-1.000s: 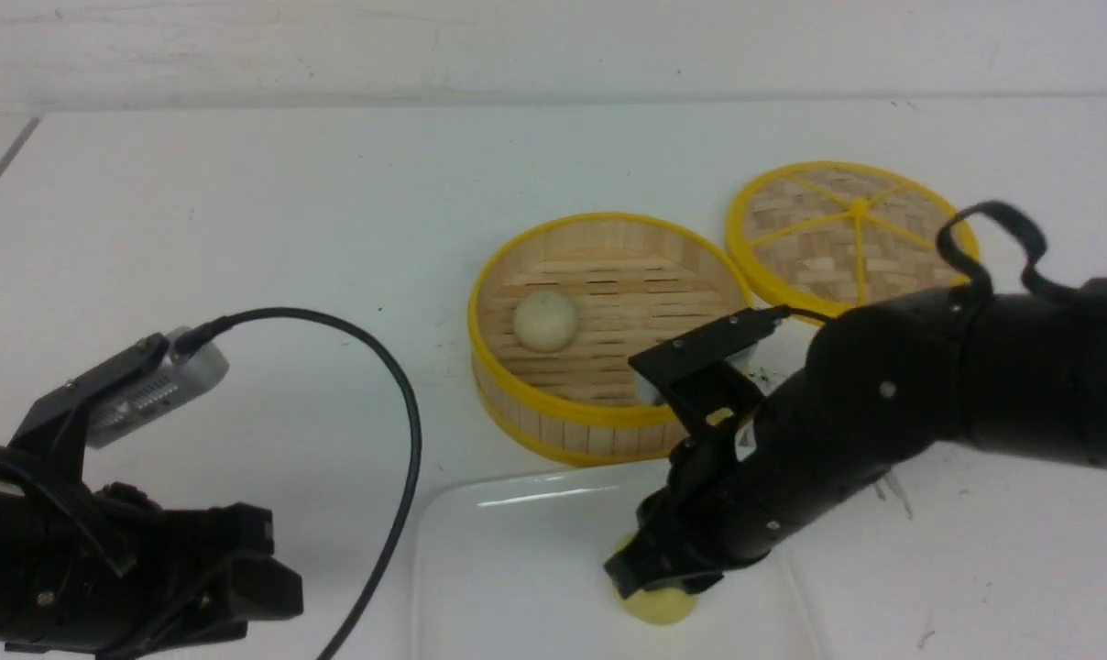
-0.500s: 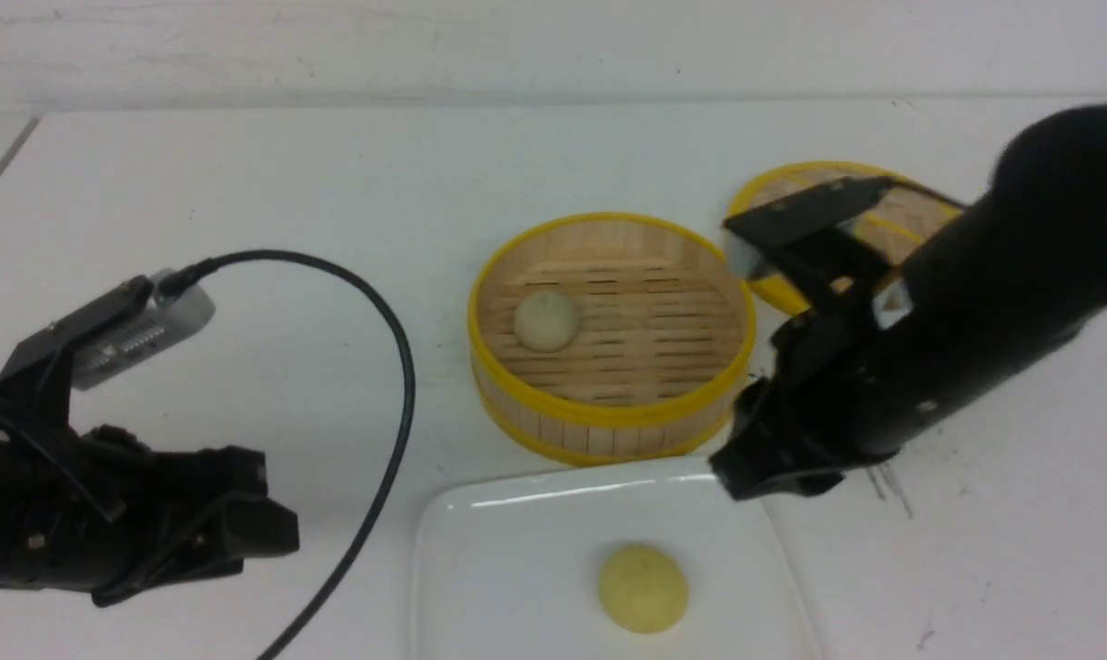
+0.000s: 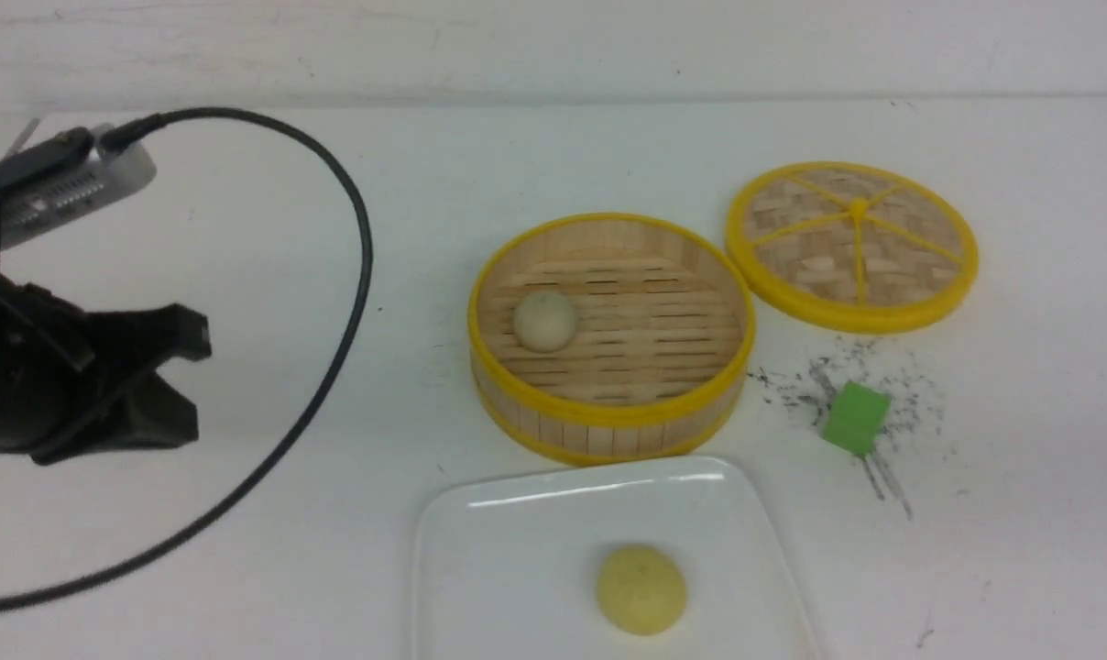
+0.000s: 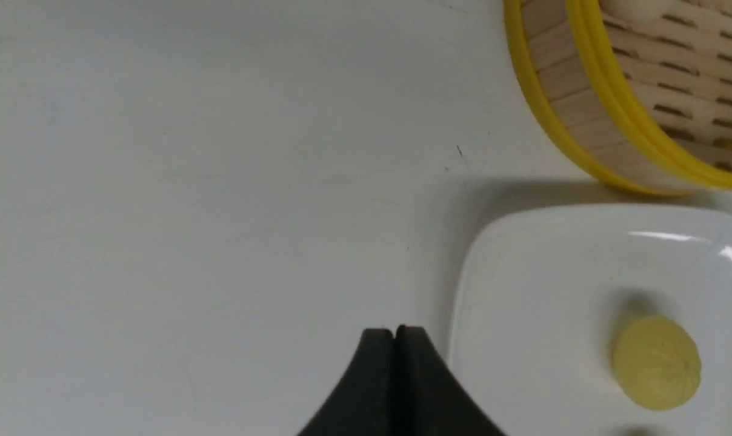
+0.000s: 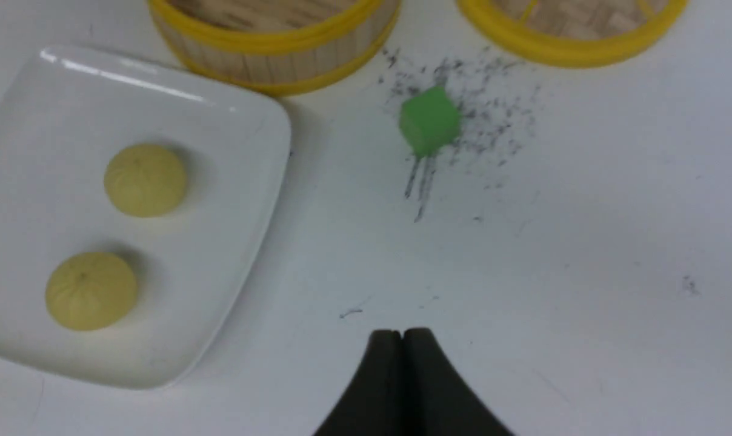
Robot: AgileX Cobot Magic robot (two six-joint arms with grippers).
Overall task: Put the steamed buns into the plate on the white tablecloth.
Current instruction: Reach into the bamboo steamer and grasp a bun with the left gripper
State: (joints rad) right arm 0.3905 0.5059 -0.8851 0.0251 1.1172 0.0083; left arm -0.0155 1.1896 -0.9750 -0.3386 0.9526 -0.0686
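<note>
Since the beige bun (image 3: 545,321) sits on the left side of the steamer basket (image 3: 608,426) and two yellow buns (image 5: 145,180) lie on the near plate (image 3: 508,559), I'd guess the left gripper (image 4: 394,338), fingers together and empty like the right gripper (image 5: 402,339), grabs it.

Plate (image 3: 508,568): glossy white, smooth, ceramic look. Tablecloth (image 3: 553,156): matt white, grey scuffs. Basket (image 3: 608,422): slatted bare wood, yellow rim. Lid (image 3: 851,243): woven bamboo strips. Yellow bun (image 3: 641,588): matt, finely pleated. Cube (image 3: 854,418): matt green.
</note>
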